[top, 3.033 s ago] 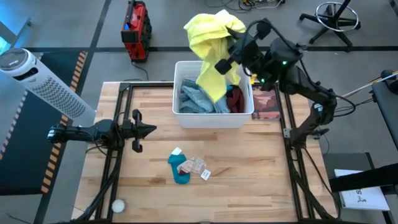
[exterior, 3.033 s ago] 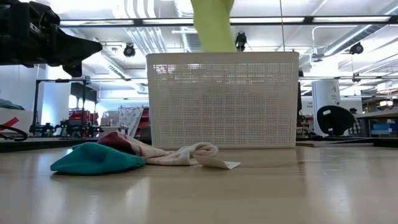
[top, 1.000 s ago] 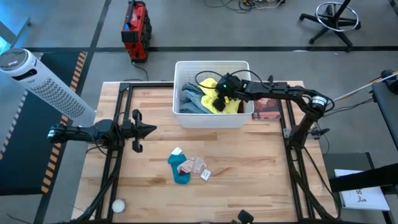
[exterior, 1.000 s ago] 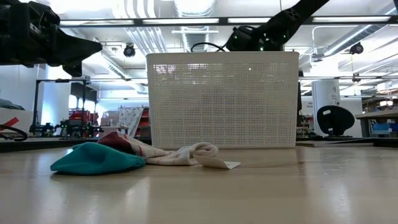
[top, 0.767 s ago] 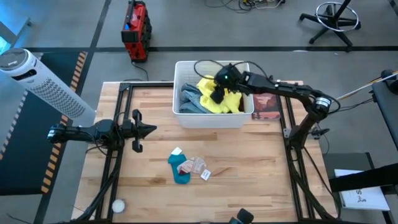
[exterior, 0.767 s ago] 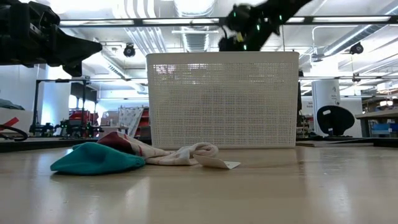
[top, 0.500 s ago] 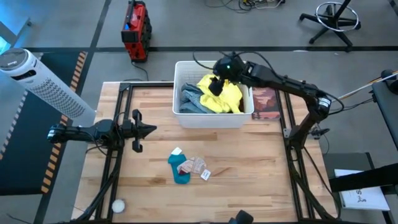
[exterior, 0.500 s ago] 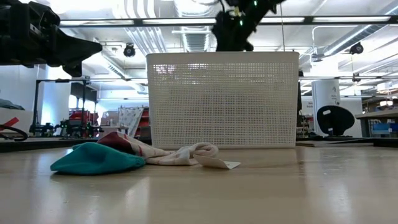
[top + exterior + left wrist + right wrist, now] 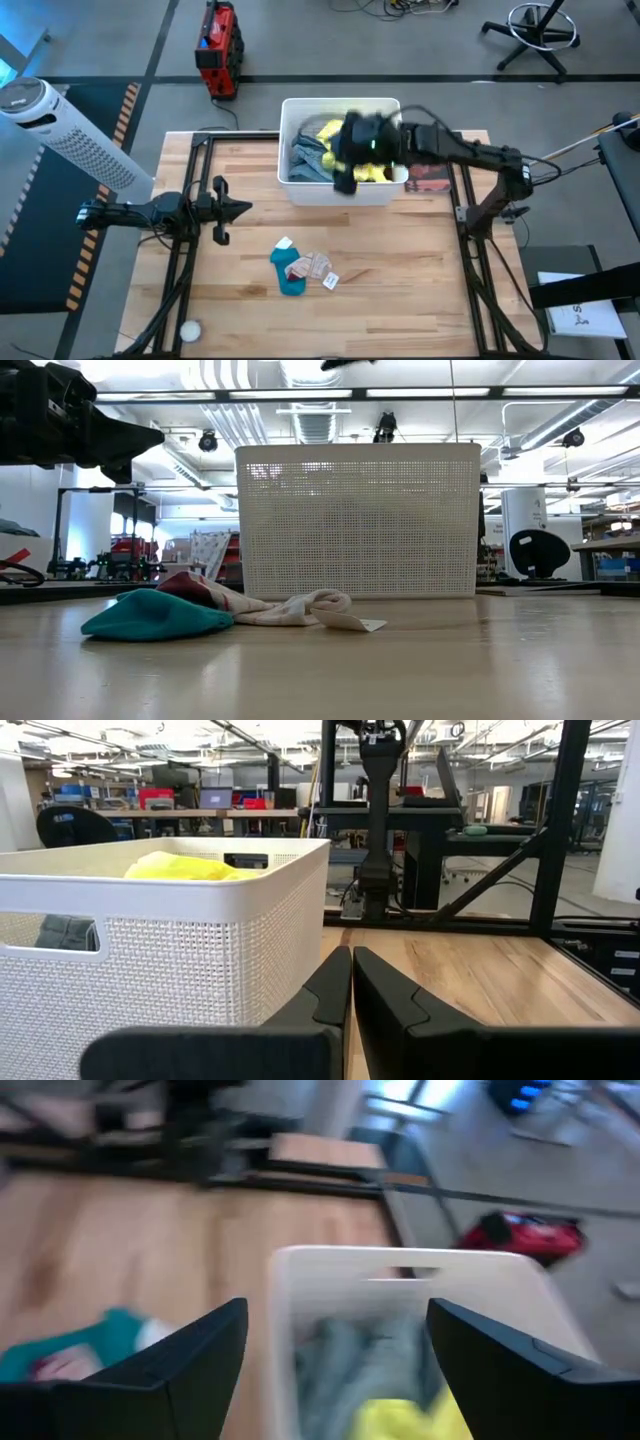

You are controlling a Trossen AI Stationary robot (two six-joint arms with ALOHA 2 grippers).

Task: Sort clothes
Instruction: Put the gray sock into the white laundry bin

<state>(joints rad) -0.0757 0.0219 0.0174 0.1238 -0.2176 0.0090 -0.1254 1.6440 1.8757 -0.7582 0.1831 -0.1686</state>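
A white basket [image 9: 296, 192] stands at the table's far middle, with a neon yellow garment [image 9: 373, 172] and a denim one [image 9: 305, 158] lying inside it. My right gripper [image 9: 340, 1370] hovers open above the basket, holding nothing. On the wood near the middle lie a teal garment [image 9: 289, 276] and a pale patterned piece [image 9: 318, 265], with a maroon bit [image 9: 185, 585] between them. My left gripper [image 9: 238, 208] waits shut at the table's left, level and pointing past the basket's near side.
A flat camouflage-patterned piece [image 9: 432, 170] lies right of the basket. A small white ball [image 9: 189, 330] sits at the near left corner. A paper tag [image 9: 330, 281] lies beside the pale piece. Bare wood stretches across the near right.
My right gripper has let go of the yellow garment and risen out of the basket, then swung toward its near side. The yellow garment stays lying in the basket on the other clothes.
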